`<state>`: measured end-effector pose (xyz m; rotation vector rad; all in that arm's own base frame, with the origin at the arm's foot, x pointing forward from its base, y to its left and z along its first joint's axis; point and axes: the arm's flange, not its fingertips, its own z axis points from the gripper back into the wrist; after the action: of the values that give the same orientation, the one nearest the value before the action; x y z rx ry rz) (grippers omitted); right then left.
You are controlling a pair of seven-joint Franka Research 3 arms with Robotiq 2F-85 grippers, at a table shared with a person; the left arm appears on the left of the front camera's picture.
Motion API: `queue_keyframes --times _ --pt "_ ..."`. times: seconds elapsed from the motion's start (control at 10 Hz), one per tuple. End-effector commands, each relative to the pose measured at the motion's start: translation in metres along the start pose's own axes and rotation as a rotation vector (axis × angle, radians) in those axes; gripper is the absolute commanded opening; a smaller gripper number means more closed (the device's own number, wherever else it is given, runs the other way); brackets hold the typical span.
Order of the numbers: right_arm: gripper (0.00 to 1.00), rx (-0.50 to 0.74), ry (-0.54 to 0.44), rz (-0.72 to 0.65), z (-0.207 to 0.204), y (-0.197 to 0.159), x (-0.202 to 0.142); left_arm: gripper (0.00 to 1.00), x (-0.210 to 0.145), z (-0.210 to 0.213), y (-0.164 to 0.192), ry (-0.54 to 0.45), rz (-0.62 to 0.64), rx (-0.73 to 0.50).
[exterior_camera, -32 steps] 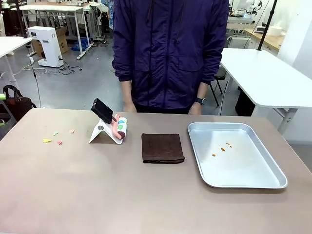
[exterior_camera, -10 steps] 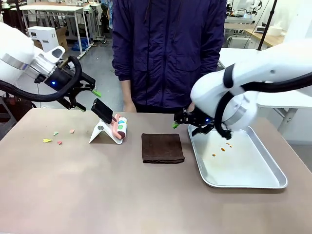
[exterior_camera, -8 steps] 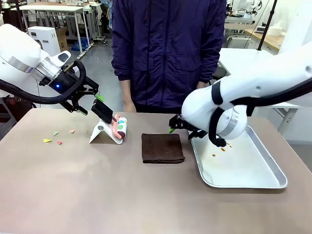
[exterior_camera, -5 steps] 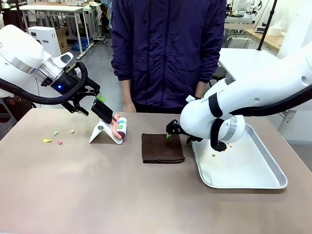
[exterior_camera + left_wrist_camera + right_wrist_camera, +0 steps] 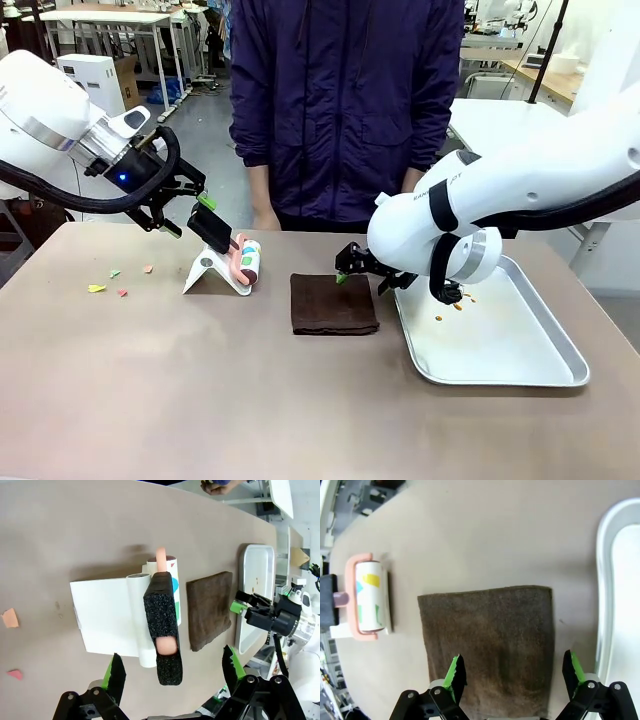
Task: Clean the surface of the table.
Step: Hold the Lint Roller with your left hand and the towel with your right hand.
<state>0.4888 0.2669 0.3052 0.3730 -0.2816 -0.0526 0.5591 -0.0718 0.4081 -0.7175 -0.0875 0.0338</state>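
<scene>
Across your front view, the table [image 5: 200, 400] carries a brown cloth [image 5: 333, 303] at its middle; your right gripper [image 5: 512, 667] hangs spread wide over the cloth's far edge, seemingly clear of it. Your left gripper [image 5: 173, 662], equally spread, sits by the black handle [image 5: 165, 625] of the lint roller [image 5: 248, 262]

One table [image 5: 250, 400], one cloth [image 5: 334, 303], one tray [image 5: 505, 345], one lint roller [image 5: 247, 262], four paper scraps [image 5: 96, 288].

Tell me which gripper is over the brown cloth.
The right gripper: its open fingers are spread above the cloth, while the left gripper hangs open at the lint roller.
</scene>
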Motion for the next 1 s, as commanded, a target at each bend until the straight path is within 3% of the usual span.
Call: queue_keyframes --times 0.0,0.4,0.6,0.9 --pt "1.00 -0.008 -0.016 0.000 -0.001 -0.004 -0.001 1.00 0.000 0.000 0.000 0.000 0.000 0.000" --pt "1.00 -0.092 0.111 0.047 0.016 0.026 0.026 1.00 -0.008 -0.002 -0.008 -0.008 0.018 -0.020" --pt "1.00 -0.184 0.170 0.029 0.009 0.032 0.038 1.00 -0.006 -0.004 -0.009 -0.017 0.026 -0.009" --pt "1.00 -0.195 0.233 0.028 -0.015 0.039 0.045 1.00 -0.001 -0.009 -0.009 -0.017 0.049 0.007"
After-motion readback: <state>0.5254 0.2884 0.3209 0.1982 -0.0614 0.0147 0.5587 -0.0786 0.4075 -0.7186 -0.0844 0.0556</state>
